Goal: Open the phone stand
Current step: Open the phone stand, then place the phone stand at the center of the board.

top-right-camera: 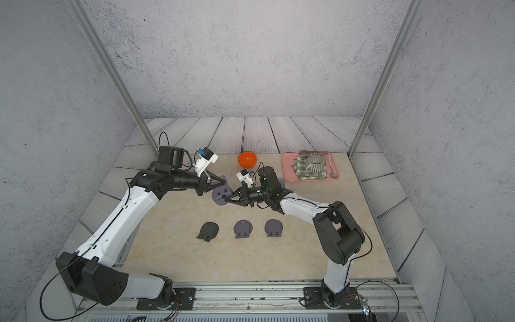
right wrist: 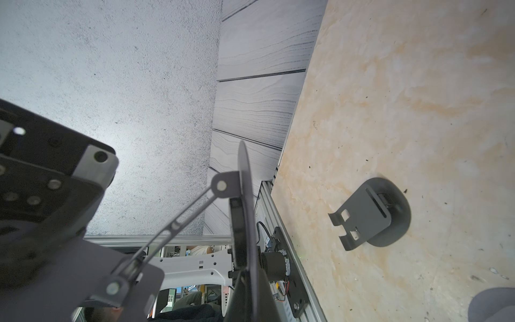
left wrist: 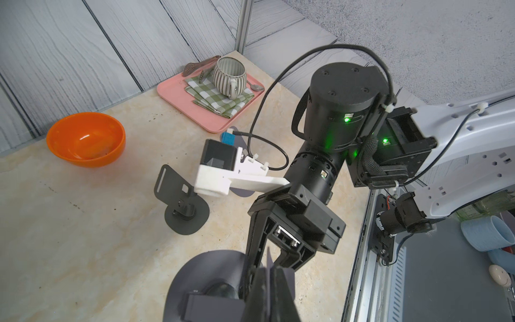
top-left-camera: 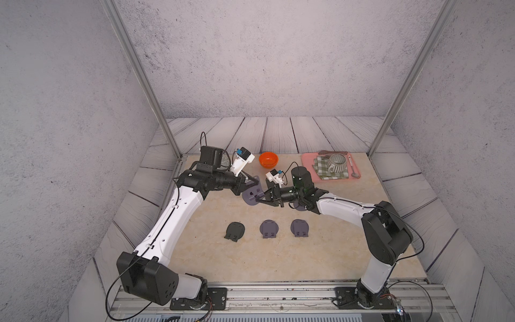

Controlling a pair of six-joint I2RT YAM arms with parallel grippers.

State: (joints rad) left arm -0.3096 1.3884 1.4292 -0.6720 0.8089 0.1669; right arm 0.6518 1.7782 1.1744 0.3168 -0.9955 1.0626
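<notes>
both my pincers are clamped tight on the phone stand [top-left-camera: 251,195], which hangs in the air over the middle of the table [top-left-camera: 250,264]. my left pincer [top-left-camera: 255,180] pinches its upper plate from my left, and my right pincer [top-left-camera: 258,198] nips the lower part from my right. neither arm is nearer (they meet on it), and its length runs roughly tip to tip. i judge the next move is my right pincer opening to let go. both top views give a flat purple shape; only the right wrist view shows the plate [right wrist: 245,189] edge-on, with its link arm [right wrist: 192,214] angled off.
</notes>
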